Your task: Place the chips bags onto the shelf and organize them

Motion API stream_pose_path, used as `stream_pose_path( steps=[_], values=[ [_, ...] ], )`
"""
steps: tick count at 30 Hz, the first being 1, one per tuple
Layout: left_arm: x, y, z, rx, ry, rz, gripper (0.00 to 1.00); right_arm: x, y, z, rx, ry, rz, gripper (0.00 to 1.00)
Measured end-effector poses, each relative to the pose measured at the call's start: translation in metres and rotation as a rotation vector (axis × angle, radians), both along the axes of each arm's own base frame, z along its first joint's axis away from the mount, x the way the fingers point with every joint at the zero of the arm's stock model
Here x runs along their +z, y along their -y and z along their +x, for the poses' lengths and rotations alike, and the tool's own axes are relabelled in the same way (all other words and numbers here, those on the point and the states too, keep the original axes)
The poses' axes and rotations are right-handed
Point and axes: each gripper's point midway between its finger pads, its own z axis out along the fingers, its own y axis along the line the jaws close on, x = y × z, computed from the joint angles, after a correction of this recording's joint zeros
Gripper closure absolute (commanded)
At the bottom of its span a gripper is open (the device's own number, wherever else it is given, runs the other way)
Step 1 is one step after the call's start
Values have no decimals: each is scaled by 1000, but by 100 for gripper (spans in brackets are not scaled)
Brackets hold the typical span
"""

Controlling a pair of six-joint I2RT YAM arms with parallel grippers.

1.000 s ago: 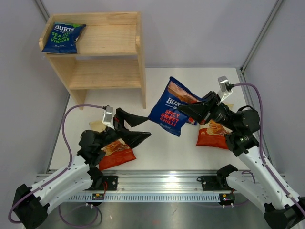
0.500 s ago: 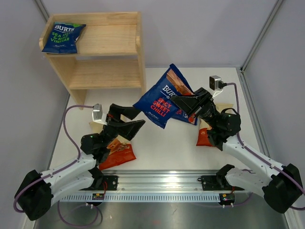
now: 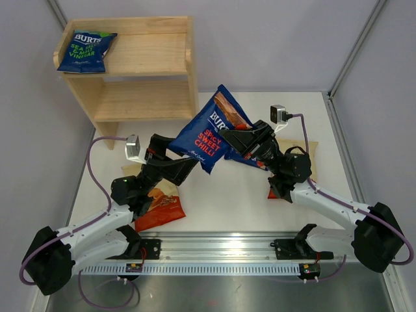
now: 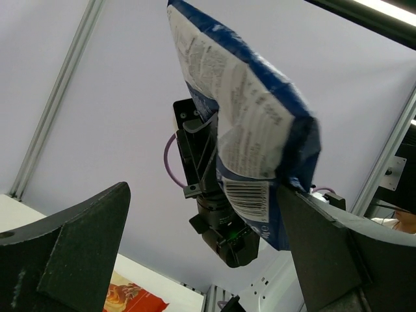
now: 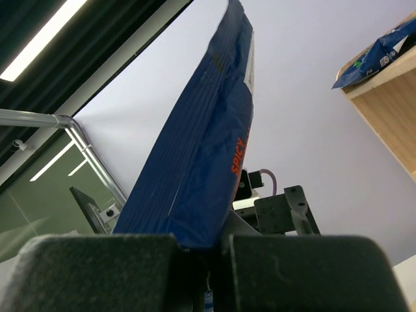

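My right gripper (image 3: 235,138) is shut on the edge of a dark blue "BURTS" spicy sweet chilli bag (image 3: 207,133) and holds it in the air, tilted, near the shelf's right panel. In the right wrist view the bag (image 5: 208,149) rises from my shut gripper (image 5: 203,260). My left gripper (image 3: 187,164) is open at the bag's lower left. In the left wrist view the bag's back (image 4: 253,130) hangs above my open gripper (image 4: 201,260), its corner at the right finger. Another blue bag (image 3: 84,52) lies on the top tier of the wooden shelf (image 3: 146,97).
A cream and red-orange bag (image 3: 161,208) lies under my left arm. A second one (image 3: 304,147) lies partly hidden under my right arm. A dark blue patch (image 3: 246,160) shows under the right gripper. The shelf's lower tier holds nothing.
My right arm has carried the chilli bag left and up toward the shelf. My left arm has risen, its open fingers now at the bag's lower corner.
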Motion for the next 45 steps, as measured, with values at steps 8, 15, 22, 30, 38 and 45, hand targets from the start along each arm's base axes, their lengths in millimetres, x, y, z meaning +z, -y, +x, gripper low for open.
stream_pose_path(
  steps=[8,15,22,30,38,45],
  values=[
    [20,-20,-23,14,85,-56,1,6,6,0,-77,32,-32,100],
    [26,-23,-26,15,103,-70,1,30,3,-6,-52,108,-10,100],
    [40,-14,-16,-1,89,-77,8,-4,-25,14,14,38,-61,100],
    [42,-13,-9,17,60,-78,64,-1,-24,8,33,62,-56,100],
    [37,-12,5,62,-25,-56,84,-4,-21,12,6,44,-52,67],
    [31,-31,23,178,-149,-32,86,8,6,10,-176,33,-123,13]
  ],
)
